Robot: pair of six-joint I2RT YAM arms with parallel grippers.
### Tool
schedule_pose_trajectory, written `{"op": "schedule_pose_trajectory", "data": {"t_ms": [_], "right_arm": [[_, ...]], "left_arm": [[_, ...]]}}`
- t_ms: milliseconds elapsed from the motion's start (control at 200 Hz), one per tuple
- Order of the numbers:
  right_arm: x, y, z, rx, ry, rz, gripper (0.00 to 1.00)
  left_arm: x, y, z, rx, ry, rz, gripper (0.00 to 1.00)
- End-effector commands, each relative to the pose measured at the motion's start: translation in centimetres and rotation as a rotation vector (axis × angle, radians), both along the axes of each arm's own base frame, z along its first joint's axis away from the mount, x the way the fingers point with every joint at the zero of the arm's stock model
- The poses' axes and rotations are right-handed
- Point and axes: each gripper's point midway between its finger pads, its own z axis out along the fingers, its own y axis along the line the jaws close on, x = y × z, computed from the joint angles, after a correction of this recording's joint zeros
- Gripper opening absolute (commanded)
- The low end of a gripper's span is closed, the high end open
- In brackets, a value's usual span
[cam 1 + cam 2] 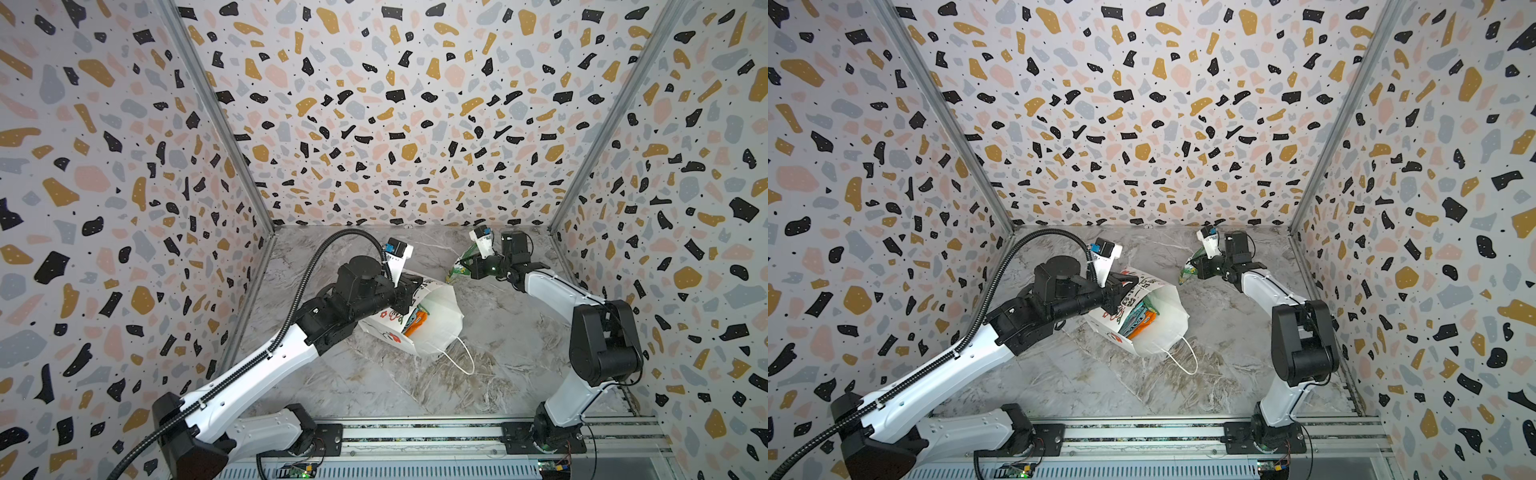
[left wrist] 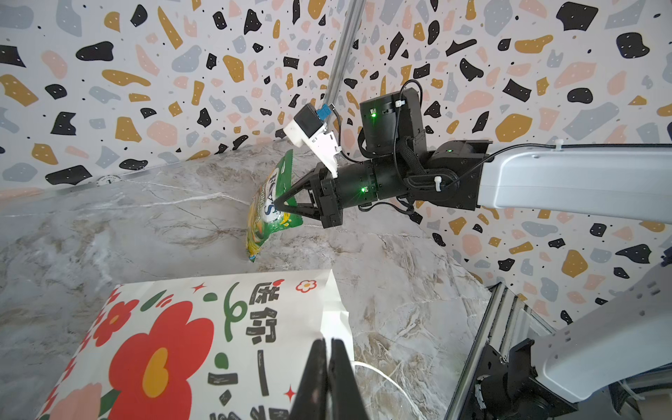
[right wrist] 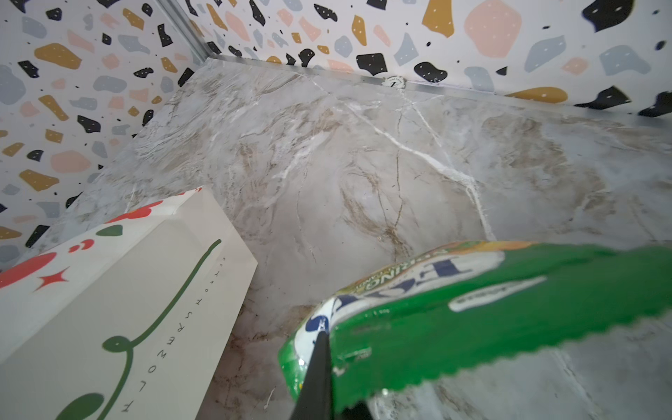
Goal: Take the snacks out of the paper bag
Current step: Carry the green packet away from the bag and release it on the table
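Holding a green-yellow packet (image 2: 260,232) clamped in the right end effector (image 2: 278,205), over the worktop (image 1: 498,332) just beyond the paper bag (image 1: 436,328). Keeping the left end effector (image 2: 327,363) closed tight at the bag's rim.

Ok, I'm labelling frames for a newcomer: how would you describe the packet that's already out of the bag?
On the marble table, a white paper bag sits tilted, teal and orange packets showing in its mouth. Beyond it, nearer the back wall, the right gripper pinches a green packet: the only snack outside the bag.
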Motion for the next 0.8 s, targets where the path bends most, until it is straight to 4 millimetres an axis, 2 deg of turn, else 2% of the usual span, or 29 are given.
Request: {"op": "schedule_pose_trajectory", "data": {"t_ms": [0,260,400,521,626,681,711,791], "right_arm": [[0.9,-1.3,0.1,0.02,-0.01,0.022,0.0],[0.1,-5.0,-5.6,-0.166,0.114,-0.098,0.0],[-0.8,-7.2,-6.5,-0.249,0.117,-0.187,0.0],[-0.6,-8.4,-7.0,-0.283,0.113,-0.231,0.01],[0.0,-9.3,-7.8,-0.319,0.127,-0.267,0.14],[0.3,-9.5,-7.8,-0.323,0.123,-0.286,0.32],[0.5,-9.8,-7.6,-0.327,0.117,-0.309,0.38],[0.7,-10.9,-6.6,-0.333,0.092,-0.387,0.46]], "left_arm": [[0.2,-0.5,0.7,-0.026,-0.027,-0.008,0.0],[0.4,-0.7,0.9,-0.015,-0.033,-0.012,0.0],[0.5,-0.8,0.7,-0.008,-0.031,-0.01,0.0],[0.5,-0.9,0.7,-0.006,-0.029,-0.015,0.0],[0.5,-0.9,0.6,-0.007,-0.029,-0.019,0.0],[0.4,-0.9,0.6,-0.006,-0.027,-0.019,0.0],[0.4,-0.9,0.7,-0.007,-0.028,-0.019,0.0],[0.4,-0.9,0.6,-0.007,-0.028,-0.024,0.0]]}}
